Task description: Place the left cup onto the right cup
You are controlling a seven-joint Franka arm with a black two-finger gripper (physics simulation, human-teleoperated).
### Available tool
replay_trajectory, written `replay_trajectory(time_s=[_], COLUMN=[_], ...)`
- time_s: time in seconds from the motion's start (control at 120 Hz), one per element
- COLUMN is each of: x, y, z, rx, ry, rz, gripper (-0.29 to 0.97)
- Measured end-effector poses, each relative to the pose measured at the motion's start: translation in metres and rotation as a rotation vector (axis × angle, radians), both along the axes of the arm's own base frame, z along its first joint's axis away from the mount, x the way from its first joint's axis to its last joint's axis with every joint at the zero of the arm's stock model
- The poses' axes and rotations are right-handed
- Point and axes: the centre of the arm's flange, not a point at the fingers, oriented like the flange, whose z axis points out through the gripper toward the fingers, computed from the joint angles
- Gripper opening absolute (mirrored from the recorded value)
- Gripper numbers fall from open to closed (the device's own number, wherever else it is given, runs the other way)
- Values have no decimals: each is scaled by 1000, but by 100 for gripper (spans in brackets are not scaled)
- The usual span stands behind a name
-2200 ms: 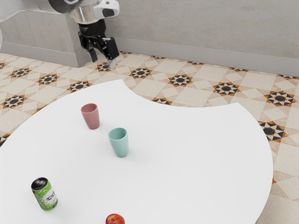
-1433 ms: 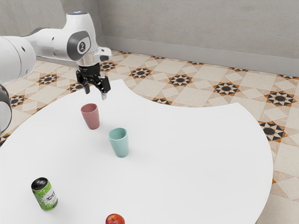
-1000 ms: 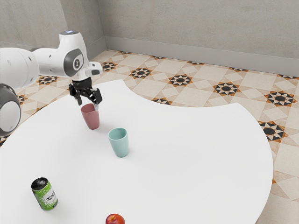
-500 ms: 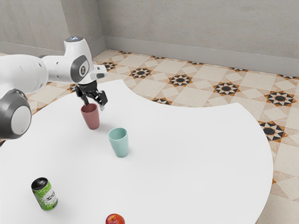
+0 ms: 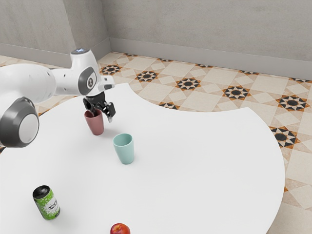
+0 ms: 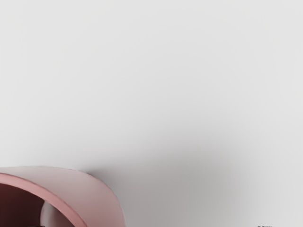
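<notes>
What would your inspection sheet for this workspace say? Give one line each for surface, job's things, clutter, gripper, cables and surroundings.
Surface: white table with curved edges.
Job's things: pink cup and teal cup, both upright and standing apart on the table.
Clutter: green can and red apple near the table's front edge.
Gripper: black gripper down at the pink cup's rim.
Cables: nothing seen.
Surroundings: patterned tile floor, grey wall.
</notes>
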Motion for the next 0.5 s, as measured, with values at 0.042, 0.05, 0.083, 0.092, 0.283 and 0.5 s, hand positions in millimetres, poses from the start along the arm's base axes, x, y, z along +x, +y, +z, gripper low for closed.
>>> replay_trajectory(time_s=[0.042,0.05,0.083,0.092,0.283,0.5], x=[-1,-1,-2,-3,-9,-9], y=[1,1,1,1,14,15], z=[-3,-4,-6,-7,-12,-10], rx=[-2,-3,-5,-5,-6,-12], ry=[4,5,9,9,20,19], rz=[3,4,7,7,36,43], gripper=[50,49,46,45,16,-3])
